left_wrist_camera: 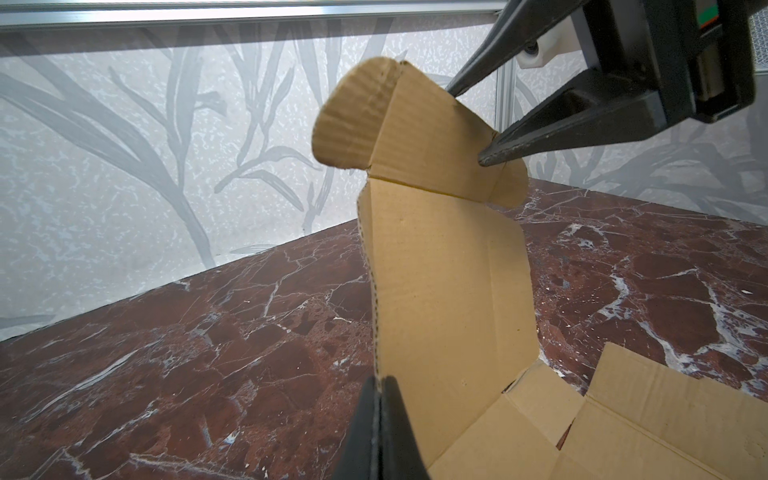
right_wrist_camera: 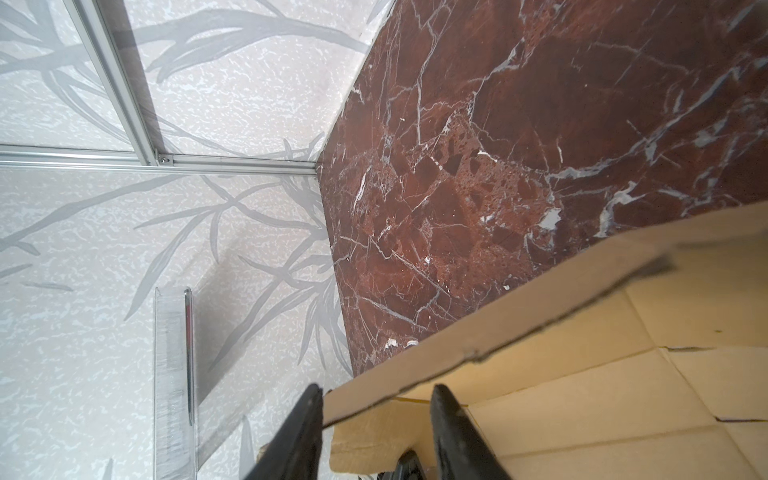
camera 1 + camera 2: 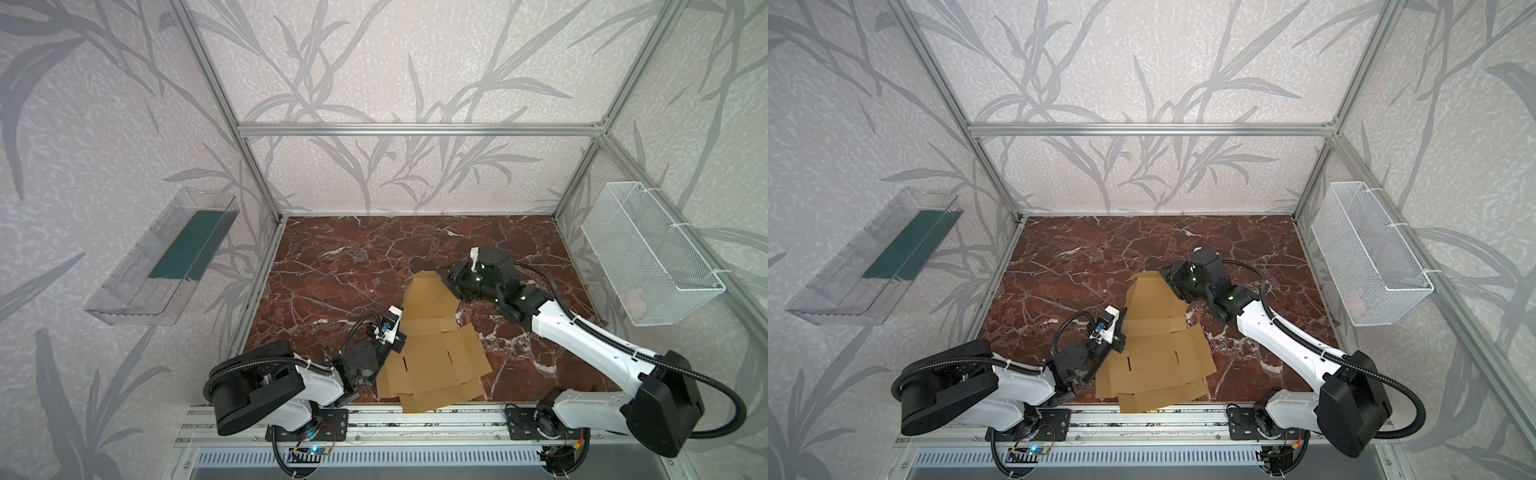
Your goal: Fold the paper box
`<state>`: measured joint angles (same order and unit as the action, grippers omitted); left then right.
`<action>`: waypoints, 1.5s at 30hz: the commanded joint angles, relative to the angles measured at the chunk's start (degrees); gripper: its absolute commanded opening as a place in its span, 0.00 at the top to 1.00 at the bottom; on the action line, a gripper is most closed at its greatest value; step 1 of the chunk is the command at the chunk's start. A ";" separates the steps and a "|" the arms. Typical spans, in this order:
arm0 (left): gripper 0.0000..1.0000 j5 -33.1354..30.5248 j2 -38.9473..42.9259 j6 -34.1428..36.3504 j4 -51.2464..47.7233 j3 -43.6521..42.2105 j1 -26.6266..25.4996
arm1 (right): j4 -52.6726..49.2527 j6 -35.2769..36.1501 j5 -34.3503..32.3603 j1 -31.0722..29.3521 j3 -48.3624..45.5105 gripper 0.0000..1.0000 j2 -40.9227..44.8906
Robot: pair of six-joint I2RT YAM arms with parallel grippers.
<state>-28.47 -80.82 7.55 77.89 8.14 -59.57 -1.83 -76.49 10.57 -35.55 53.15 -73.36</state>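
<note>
The paper box is a tan die-cut cardboard sheet lying near the table's front edge, with its far panel lifted and curling upward. My left gripper is shut on the left edge of that raised panel. My right gripper stands open at the panel's top. Its two fingers straddle the end flap with a gap on each side. In the left wrist view the right gripper has one finger behind the flap and one in front.
The table is red-brown marble. The sheet's near flap overhangs the aluminium rail at the front. A clear plastic tray hangs on the left wall and a white mesh basket on the right wall.
</note>
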 commanded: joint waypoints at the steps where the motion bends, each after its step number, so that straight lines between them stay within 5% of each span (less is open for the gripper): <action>1: 1.00 -0.49 0.67 1.02 3.22 0.57 -0.30 | 0.89 -0.80 0.19 -0.04 -1.20 0.59 1.12; 16: 1.00 -0.02 1.05 1.02 3.26 0.45 -0.45 | 5.06 -3.65 0.24 0.04 -3.05 0.72 0.00; 34: 0.73 -0.54 1.44 0.75 3.30 0.07 -0.40 | 7.71 -4.83 1.34 0.25 -4.54 0.86 -1.16; 38: 0.65 -2.23 2.60 -1.19 3.08 0.46 -0.46 | 5.23 -1.47 1.50 1.32 -4.32 0.77 -0.56; 42: 0.28 -5.90 3.99 -1.23 0.22 2.50 0.55 | 0.77 6.27 3.26 3.99 -2.70 0.64 -1.05; 45: 0.20 -1.69 9.56 -4.84 -15.20 7.16 3.00 | 1.24 10.56 5.44 5.86 -4.32 0.56 -0.93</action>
<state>-31.99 -76.47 5.48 74.61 10.28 -58.65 0.84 -73.03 13.45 -31.31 49.10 -74.11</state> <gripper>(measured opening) 0.782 0.422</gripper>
